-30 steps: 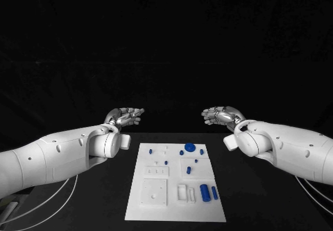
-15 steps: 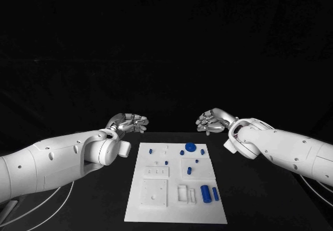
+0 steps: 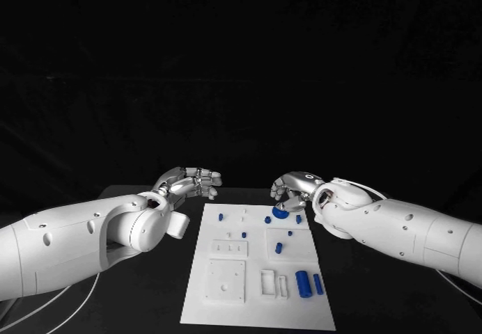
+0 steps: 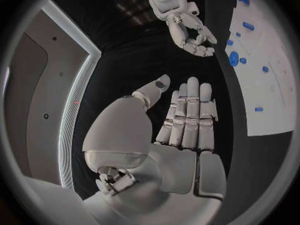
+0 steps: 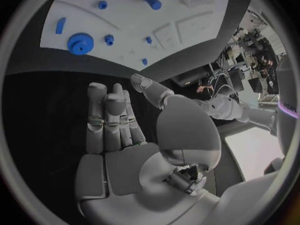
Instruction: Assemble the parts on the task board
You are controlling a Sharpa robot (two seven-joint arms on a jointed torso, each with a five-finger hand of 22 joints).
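Right hand (image 3: 293, 191) hovers just above the blue gear (image 3: 281, 213) at the task board (image 3: 229, 306) top edge — fingers loosely apart, empty; left hand (image 3: 190, 182) empty, fingers partly curled.

A robotics laboratory is suggested. A flat black table (image 3: 361, 278) is set before black surroundings in the head view, with a white rectangular task board (image 3: 226, 306) laid at its middle. Cluttered benches of equipment (image 5: 240, 50) are seen at the right wrist view's upper right.
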